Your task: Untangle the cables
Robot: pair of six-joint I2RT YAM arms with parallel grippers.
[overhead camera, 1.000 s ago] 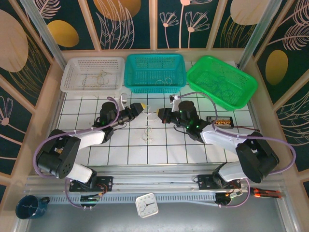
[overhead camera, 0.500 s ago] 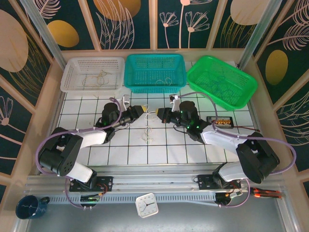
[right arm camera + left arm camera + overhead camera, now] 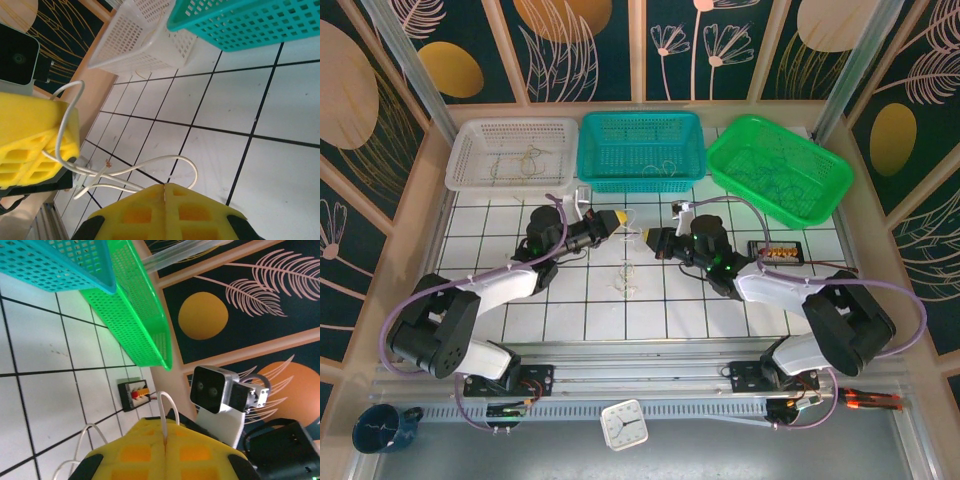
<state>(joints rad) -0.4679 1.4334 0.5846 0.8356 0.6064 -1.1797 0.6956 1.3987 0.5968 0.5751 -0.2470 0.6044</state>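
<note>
Between left gripper [image 3: 618,219], right gripper [image 3: 648,237]: cables [image 3: 628,280]

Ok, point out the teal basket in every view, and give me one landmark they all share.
Top external: teal basket at the far table edge, in the middle of the three baskets.
Left wrist: teal basket in the top-left corner, overlapping the green basket.
Right wrist: teal basket along the top right, beside the white basket.
Shared landmark: the white black-gridded table that the basket sits on.
</note>
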